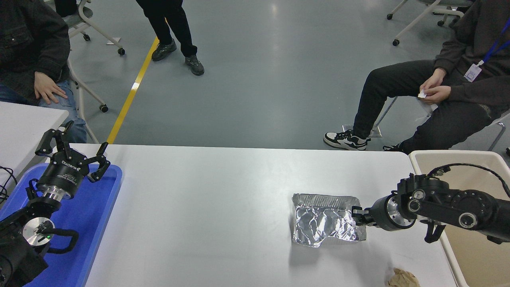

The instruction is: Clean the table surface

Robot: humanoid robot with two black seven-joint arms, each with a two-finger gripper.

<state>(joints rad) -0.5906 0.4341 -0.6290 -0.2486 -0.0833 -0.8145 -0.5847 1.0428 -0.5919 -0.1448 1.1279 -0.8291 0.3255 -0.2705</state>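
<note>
The table surface [223,207] is a wide white tabletop. A crumpled foil tray [323,219] hangs a little above it at the right, with its shadow on the table below. My right gripper [357,217] is shut on the foil tray's right edge; the arm comes in from the right over the bin. A crumpled brown paper scrap [403,278] lies at the table's front right edge. My left gripper [73,149] is open and parked over the blue tray [95,207] at the left.
A beige plastic bin [474,247] stands off the table's right end. A smaller white table [24,123] is at the left. A person sits at the far right, another at the far left, and one stands at the back.
</note>
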